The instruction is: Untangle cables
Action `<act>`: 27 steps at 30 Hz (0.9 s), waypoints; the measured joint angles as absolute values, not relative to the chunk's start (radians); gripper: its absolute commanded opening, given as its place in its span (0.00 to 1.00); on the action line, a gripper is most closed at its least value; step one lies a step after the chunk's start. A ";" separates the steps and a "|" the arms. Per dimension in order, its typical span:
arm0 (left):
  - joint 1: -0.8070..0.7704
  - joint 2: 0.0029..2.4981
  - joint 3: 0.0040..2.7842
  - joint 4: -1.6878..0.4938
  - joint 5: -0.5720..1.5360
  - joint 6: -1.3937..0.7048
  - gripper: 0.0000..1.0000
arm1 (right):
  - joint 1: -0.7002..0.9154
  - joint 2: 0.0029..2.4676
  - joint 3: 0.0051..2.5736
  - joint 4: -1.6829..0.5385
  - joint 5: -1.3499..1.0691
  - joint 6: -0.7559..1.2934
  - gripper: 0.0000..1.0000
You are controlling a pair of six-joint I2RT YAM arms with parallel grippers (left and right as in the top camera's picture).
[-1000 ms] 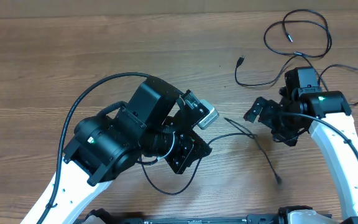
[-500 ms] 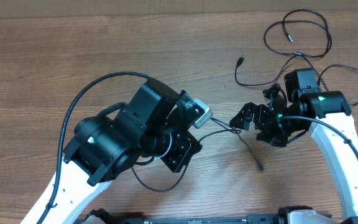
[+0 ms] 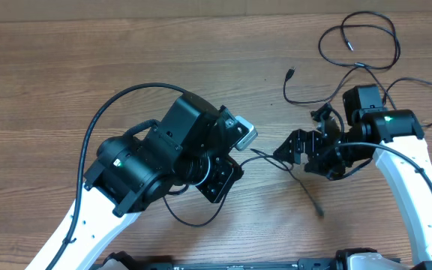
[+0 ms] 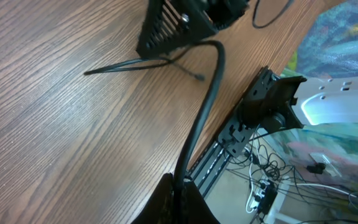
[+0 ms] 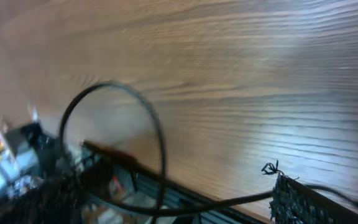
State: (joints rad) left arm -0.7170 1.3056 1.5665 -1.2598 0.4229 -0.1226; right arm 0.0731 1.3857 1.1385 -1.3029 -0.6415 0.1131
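The cables [image 3: 289, 73] lie on the right half of the table [image 3: 66, 67]. One strand [image 3: 311, 201] crosses the near middle. It runs from the left gripper [image 4: 174, 196] rightward to the right gripper [image 3: 298, 139], then bends toward the near edge, where its free end hangs above the wood. A slack loop [image 3: 193, 223] curves under the left arm on the near side. Farther off, at the far right, a second cable ends in a small plug [image 3: 289, 73] and sweeps in an arc toward the right arm. Beyond it a wider loop [image 3: 320, 46] lies near the far right corner, apart from the middle strand.

The left gripper is clenched on a cable; in the left wrist view the cord rises straight out of its closed fingers. The right gripper is released, its jaws spread wide just over the middle strand. The right wrist view shows the cord passing beside one finger [image 5: 300, 202], and I cannot tell whether they touch.
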 measured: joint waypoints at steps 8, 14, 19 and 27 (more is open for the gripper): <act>-0.717 1.306 1.567 -1.244 0.422 -0.125 0.04 | 0.088 1.386 1.139 -1.325 -0.752 -0.036 1.00; -0.717 1.306 1.567 -1.207 0.452 -0.128 0.04 | 0.154 1.386 1.139 -1.321 -0.720 -0.058 0.98; -0.717 1.306 1.567 -1.207 0.469 -0.128 0.04 | 0.189 1.386 1.138 -1.303 -0.670 -0.049 0.88; -0.717 1.306 1.567 -1.173 0.517 -0.128 0.04 | 0.192 1.386 1.122 -1.283 -0.601 -0.007 0.88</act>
State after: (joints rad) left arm -0.7170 1.3060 1.5665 -1.1728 0.5171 -0.1280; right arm 0.1925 1.3857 1.1225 -1.2835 -0.6010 -0.0074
